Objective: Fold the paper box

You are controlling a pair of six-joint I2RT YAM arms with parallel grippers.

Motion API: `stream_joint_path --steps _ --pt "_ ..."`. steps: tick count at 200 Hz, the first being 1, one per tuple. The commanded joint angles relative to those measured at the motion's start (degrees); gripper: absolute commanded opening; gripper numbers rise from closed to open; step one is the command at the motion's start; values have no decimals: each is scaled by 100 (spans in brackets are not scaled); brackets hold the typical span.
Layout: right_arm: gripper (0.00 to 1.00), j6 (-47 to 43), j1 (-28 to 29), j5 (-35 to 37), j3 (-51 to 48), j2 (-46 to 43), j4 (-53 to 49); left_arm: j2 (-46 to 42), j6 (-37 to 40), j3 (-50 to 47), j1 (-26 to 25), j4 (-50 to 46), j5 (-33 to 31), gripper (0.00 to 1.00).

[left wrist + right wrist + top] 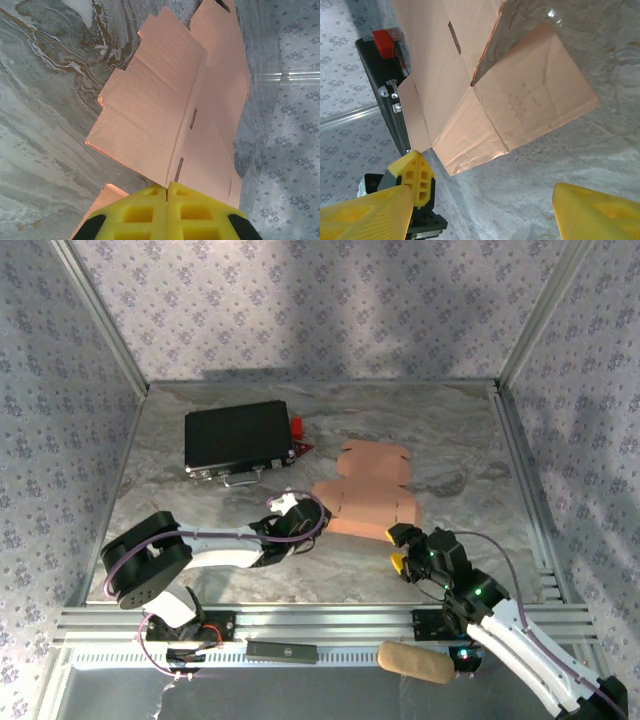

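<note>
Two grippers flank the box [370, 490]. We see left gripper [166, 187] pinched together at its edge, right gripper [487, 175] spread apart, holding nothing.

left wrist: paper box [165, 100] cut off at top edge, near flap hidden behind left gripper [166, 187] | right wrist: black case [374, 65] mostly hidden behind paper box, upper left | top: red item [297, 426] beside black case too small to identify

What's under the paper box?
The paper box lies on the marble table, with tabletop showing along its edges. Anything beneath the sheet itself is covered.
</note>
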Motion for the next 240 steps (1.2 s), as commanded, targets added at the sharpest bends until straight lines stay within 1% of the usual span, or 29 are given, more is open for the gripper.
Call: stream_joint_path --steps 1,27,45,69,81,95,123,184,216,240 --pt "75 501 340 953 -363 6 654 -7 71 197 -57 -77 -45 0" --pt "75 484 645 1474 -453 14 1035 -17 95 219 -83 -102 -56 0" --pt "75 474 720 1666 -488 116 1263 6 118 247 -83 -87 -42 0" --pt "72 487 735 1650 -488 535 1481 58 146 308 -102 -53 -10 0" --pt "71 484 748 1616 -483 792 1713 64 154 316 -101 -48 -7 0" --pt "71 470 774 1601 -379 1078 1753 73 165 318 -101 -44 -6 0" --pt "69 407 805 1607 -252 1623 2234 81 156 309 -101 -18 12 0" --pt "58 266 918 1612 91 2952 3287 52 199 322 -107 -30 12 0" --pt "52 193 974 1723 297 3074 3224 23 209 317 -111 -33 18 0" --pt "43 193 971 1775 296 3106 3188 7 220 309 -125 -24 12 0"
